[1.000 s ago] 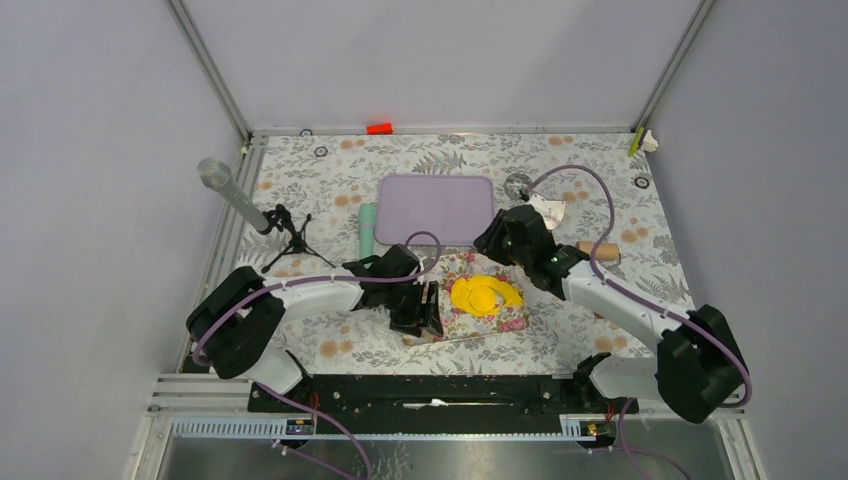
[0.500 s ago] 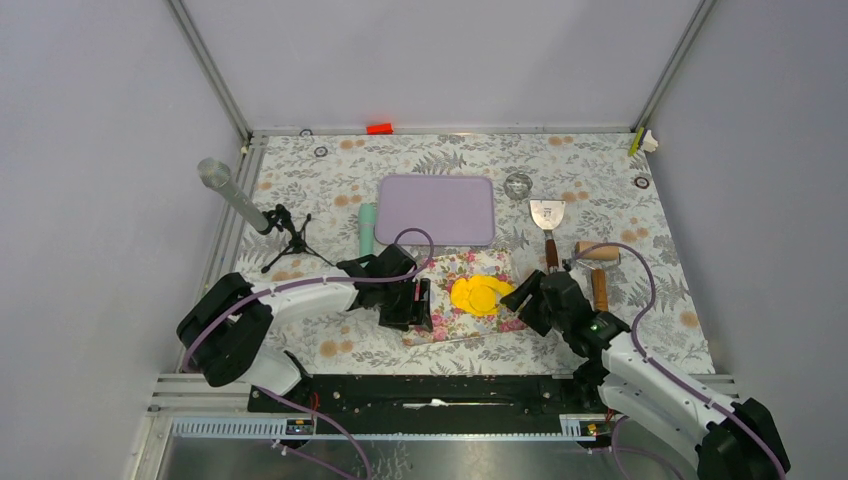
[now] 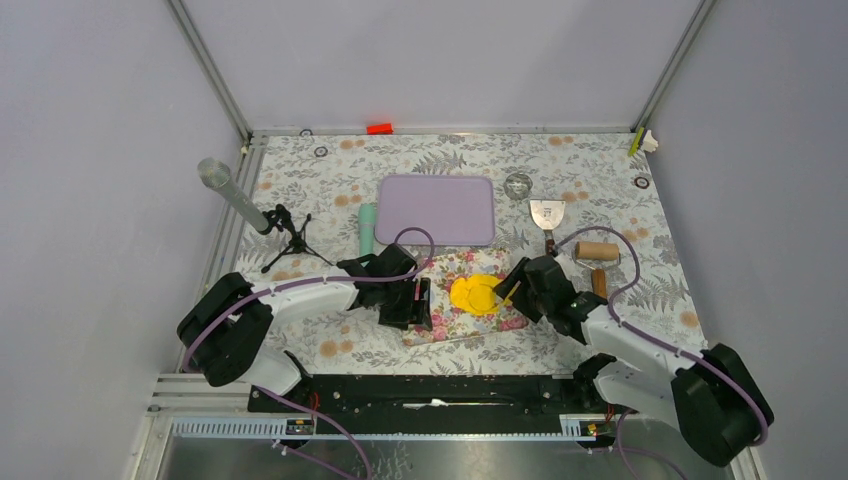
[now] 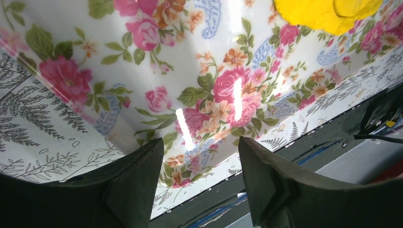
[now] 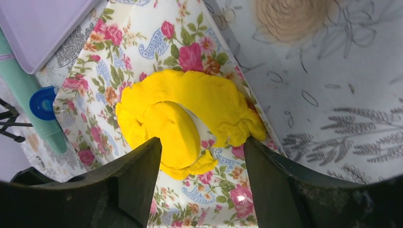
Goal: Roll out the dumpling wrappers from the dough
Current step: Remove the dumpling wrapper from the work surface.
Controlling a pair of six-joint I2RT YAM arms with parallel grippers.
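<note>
The dough [image 3: 482,294] is a bright yellow, curved, flattened sheet with a thicker lump folded on it [image 5: 173,130]. It lies on a floral mat [image 3: 448,318]. My right gripper [image 3: 513,288] hovers at the dough's right edge. It is open in the right wrist view [image 5: 202,142], its fingers standing either side of the dough's near rim without pinching it. My left gripper [image 3: 420,304] is open low over the mat's left part [image 4: 200,141], with only mat [image 4: 142,71] between its fingers and the dough [image 4: 323,12] farther off. No dumpling wrappers are in view.
A purple board [image 3: 437,208] lies behind the mat, with a teal cylinder [image 3: 367,228] to its left. A glass [image 3: 517,185], a metal scraper [image 3: 547,215] and a wooden roller [image 3: 597,250] sit at the back right. A microphone on a tripod [image 3: 240,205] stands at the left.
My right arm swung from the far side of the mat round to its near right, then edged up to the dough while its jaws opened. My left arm shifted slightly left.
</note>
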